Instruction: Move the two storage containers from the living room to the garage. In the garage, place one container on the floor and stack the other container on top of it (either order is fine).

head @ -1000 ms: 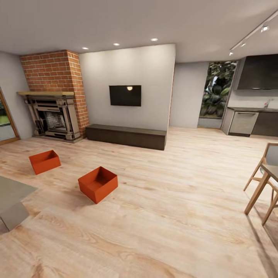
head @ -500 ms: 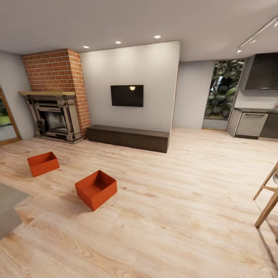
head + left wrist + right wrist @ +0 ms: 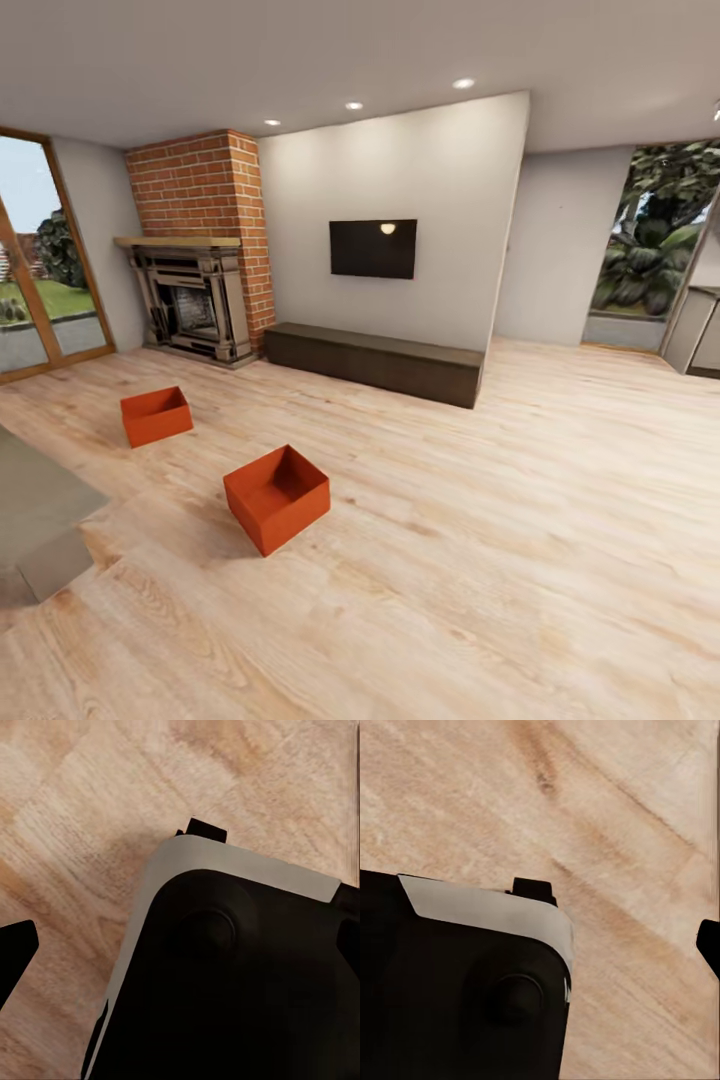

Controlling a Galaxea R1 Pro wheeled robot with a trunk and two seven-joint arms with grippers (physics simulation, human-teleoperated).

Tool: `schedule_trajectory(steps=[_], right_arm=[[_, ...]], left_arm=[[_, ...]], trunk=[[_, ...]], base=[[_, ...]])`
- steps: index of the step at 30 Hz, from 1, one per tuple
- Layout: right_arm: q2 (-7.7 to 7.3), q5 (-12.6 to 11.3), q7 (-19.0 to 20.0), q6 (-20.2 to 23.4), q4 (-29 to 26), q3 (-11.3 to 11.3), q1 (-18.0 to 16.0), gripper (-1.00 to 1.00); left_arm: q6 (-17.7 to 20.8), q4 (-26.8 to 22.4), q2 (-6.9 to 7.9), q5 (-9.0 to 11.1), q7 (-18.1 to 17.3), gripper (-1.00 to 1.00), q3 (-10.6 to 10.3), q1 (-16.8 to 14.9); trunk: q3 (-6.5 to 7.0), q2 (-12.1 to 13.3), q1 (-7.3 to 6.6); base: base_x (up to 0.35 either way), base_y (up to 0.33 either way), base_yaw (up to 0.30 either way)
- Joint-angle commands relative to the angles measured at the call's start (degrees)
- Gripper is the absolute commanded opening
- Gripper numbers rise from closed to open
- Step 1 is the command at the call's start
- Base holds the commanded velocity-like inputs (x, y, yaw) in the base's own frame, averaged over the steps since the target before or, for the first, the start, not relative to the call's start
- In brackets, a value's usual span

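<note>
Two orange-red open-topped storage containers sit on the living room's light wood planks in the head view. The nearer container (image 3: 277, 497) lies left of centre, turned at an angle. The farther container (image 3: 156, 415) is up and to the left, towards the fireplace. Both are empty and apart from each other. My left gripper (image 3: 180, 945) hangs over the robot's black and grey base, with dark fingertips (image 3: 15, 952) at the picture's opposite edges, so it is open. My right gripper (image 3: 540, 945) is also above the base and planks, one fingertip (image 3: 709, 945) at the far edge.
A red brick fireplace (image 3: 190, 300), a black wall TV (image 3: 373, 248) and a low dark bench (image 3: 380, 362) line the far wall. Wood-framed glass doors (image 3: 40, 270) stand at the left. A grey furniture corner (image 3: 40, 510) juts in at the near left.
The camera has swung to the left: the whole scene has shifted right, the glass doors have come into view, and the wooden chair and kitchen units have slid out. The containers have not moved on the floor.
</note>
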Motion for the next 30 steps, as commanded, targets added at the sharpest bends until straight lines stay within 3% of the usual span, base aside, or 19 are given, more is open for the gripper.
schedule_trajectory(steps=[1, 18, 30], right_arm=[[0.07, -0.6, -0.1, -0.3, 0.2, 0.5, -0.1, 1.00], [0.05, -0.5, -0.1, -0.4, 0.2, 0.4, -0.1, 1.00], [-0.35, -0.3, -0.1, -0.3, 0.2, 0.9, -0.1, 1.00]], left_arm=[[0.1, -0.1, -0.01, 0.1, 0.1, 1.00, 0.1, 0.0], [0.1, 0.0, 0.07, 0.3, 0.1, 1.00, 0.1, 0.0], [0.1, 0.0, 0.07, 0.4, -0.1, 1.00, 0.1, 0.0]], trunk=[[-0.06, 0.0, 0.03], [-0.06, 0.0, 0.03], [-0.06, 0.0, 0.03]], base=[[0.316, -0.155, 0.277], [0.308, -0.173, 0.276], [0.306, -0.177, 0.033]])
